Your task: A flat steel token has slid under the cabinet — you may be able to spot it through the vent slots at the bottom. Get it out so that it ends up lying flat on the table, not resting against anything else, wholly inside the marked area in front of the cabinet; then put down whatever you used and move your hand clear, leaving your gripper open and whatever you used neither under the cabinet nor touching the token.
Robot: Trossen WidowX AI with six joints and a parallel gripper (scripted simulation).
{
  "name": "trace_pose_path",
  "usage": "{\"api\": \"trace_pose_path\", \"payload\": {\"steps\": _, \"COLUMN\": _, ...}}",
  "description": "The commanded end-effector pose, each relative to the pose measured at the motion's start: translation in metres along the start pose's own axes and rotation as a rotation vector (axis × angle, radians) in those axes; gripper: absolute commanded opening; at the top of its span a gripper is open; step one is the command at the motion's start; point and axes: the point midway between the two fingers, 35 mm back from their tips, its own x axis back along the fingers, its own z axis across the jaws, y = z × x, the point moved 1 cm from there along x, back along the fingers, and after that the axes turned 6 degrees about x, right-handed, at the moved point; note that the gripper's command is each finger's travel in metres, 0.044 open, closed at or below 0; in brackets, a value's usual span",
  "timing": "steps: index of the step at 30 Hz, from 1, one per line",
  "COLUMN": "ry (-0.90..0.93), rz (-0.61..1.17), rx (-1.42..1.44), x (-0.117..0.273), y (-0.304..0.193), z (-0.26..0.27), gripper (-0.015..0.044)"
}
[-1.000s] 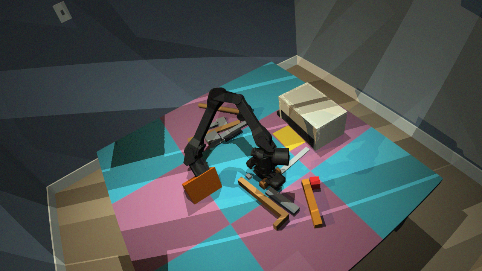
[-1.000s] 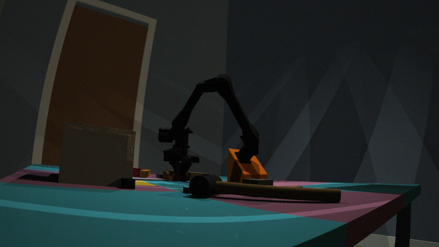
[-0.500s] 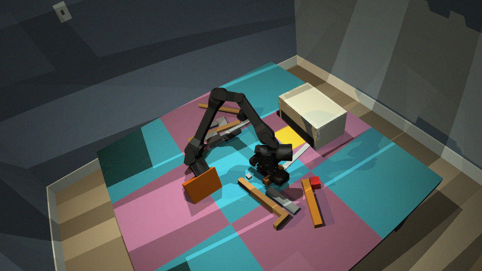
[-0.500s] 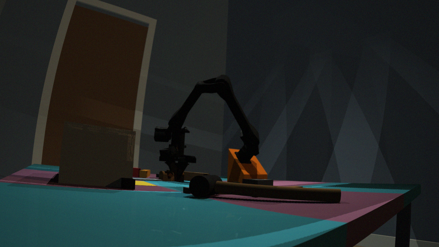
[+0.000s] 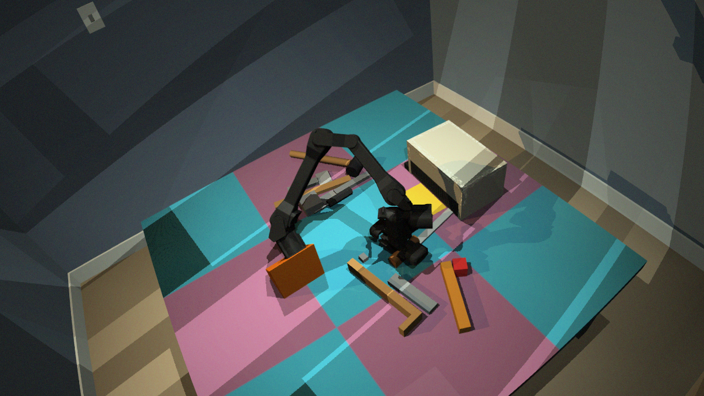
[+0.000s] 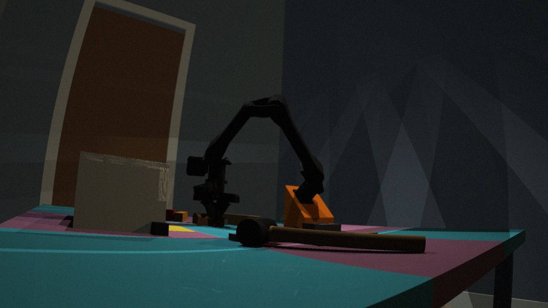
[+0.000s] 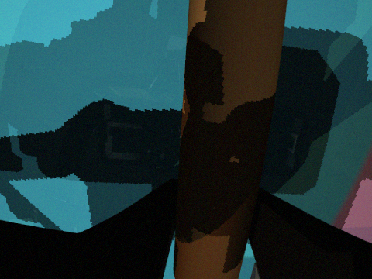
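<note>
My gripper is shut on a round brown wooden handle, low over the table; whether the handle touches the table I cannot tell. A flat grey strip lies in line with the handle, pointing toward the cabinet's near corner; their joint is hidden by the gripper. The pale cabinet has dark vent slots along its bottom front. The yellow marked area lies in front of it, partly hidden by the arm in the top view. I cannot make out the steel token.
An L-shaped wooden stick, a grey bar and an orange bar beside a red cube lie near the gripper. A small grey block is close too. A mallet and several grey and wooden pieces lie beyond the arm.
</note>
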Motion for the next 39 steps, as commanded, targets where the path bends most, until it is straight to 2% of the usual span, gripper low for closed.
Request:
{"api": "trace_pose_path", "payload": {"steps": 1, "ry": -0.002, "rz": -0.002, "rx": 0.001, "x": 0.000, "y": 0.008, "z": -0.001, "gripper": 0.0000}}
{"api": "trace_pose_path", "payload": {"steps": 39, "ry": -0.001, "rz": -0.005, "rx": 0.003, "x": 0.000, "y": 0.058, "z": -0.007, "gripper": 0.0000}}
